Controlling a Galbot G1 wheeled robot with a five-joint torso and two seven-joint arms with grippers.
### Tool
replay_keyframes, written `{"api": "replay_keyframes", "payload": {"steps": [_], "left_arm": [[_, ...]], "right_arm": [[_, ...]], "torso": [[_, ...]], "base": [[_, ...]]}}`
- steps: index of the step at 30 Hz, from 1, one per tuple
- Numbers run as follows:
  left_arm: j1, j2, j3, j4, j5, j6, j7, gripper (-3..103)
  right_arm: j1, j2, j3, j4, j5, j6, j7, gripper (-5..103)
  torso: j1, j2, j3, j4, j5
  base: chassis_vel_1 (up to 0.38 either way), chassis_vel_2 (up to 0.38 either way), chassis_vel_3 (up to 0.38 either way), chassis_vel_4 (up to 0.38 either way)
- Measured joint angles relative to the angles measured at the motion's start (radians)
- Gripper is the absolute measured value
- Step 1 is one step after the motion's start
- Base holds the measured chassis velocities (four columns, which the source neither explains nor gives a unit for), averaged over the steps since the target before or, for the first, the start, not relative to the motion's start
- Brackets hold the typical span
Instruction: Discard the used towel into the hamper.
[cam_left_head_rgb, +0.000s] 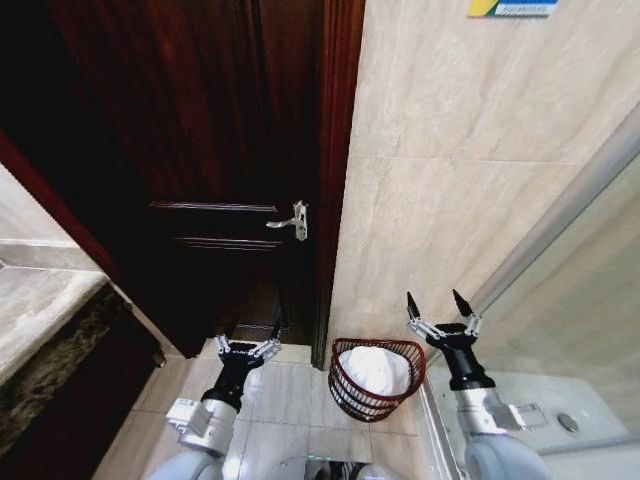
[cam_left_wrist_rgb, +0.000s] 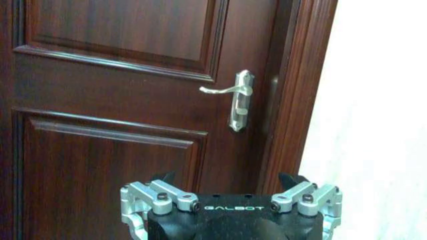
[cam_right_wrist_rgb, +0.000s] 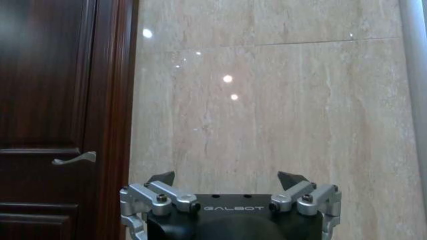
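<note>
Tilting toward robot: hamper (cam_left_head_rgb: 352, 395) mouth

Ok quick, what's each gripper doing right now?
Left gripper: open, empty, low before the door.
Right gripper: open, empty, raised beside the hamper, where the towel lies.

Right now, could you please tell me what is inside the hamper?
A white towel lies bunched inside the hamper, covering most of its bottom. Anything beneath the towel is hidden. Both hands are open and empty: the left hand beside the door, the right hand above the hamper's right.
</note>
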Motion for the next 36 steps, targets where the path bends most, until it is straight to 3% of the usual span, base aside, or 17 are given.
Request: {"api": "replay_keyframes", "payload": {"steps": [36], "left_arm": [[0.000, 0.000, 0.000, 0.000, 0.000, 0.000, 0.000, 100]], "right_arm": [[0.000, 0.000, 0.000, 0.000, 0.000, 0.000, 0.000, 100]], "torso": [[0.000, 0.000, 0.000, -0.0002, 0.0000]], "base": [[-0.004, -0.009, -0.007, -0.004]]}}
